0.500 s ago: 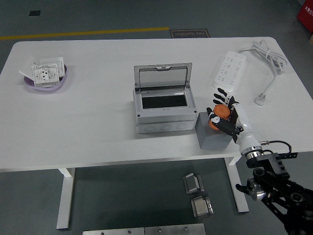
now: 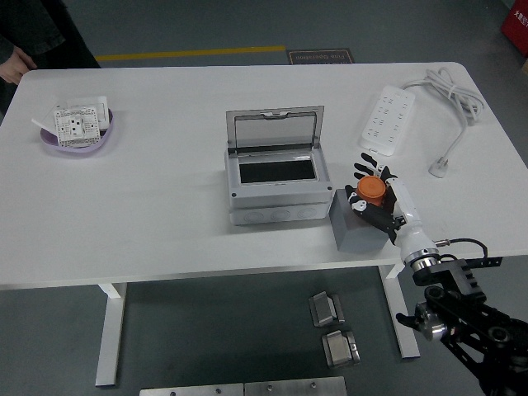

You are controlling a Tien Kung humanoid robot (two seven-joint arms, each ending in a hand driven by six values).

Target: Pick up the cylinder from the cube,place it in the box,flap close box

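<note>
Near the counter's (image 2: 165, 206) front right edge, the right hand (image 2: 381, 202) curls its fingers (image 2: 363, 206) around the orange cylinder (image 2: 370, 190), over the grey cube (image 2: 356, 231). Just left stands the grey box (image 2: 276, 181), its lid upright. A white power strip (image 2: 386, 121) lies behind, a purple bowl (image 2: 77, 132) far left.

We see the box (image 2: 275, 175) mid-counter (image 2: 165, 214), the cube (image 2: 353, 228) just right of it at the near edge, the cylinder (image 2: 370, 190) above the cube. The power strip (image 2: 388, 120) lies toward the far right corner, the bowl (image 2: 76, 134) near the far left corner.
</note>
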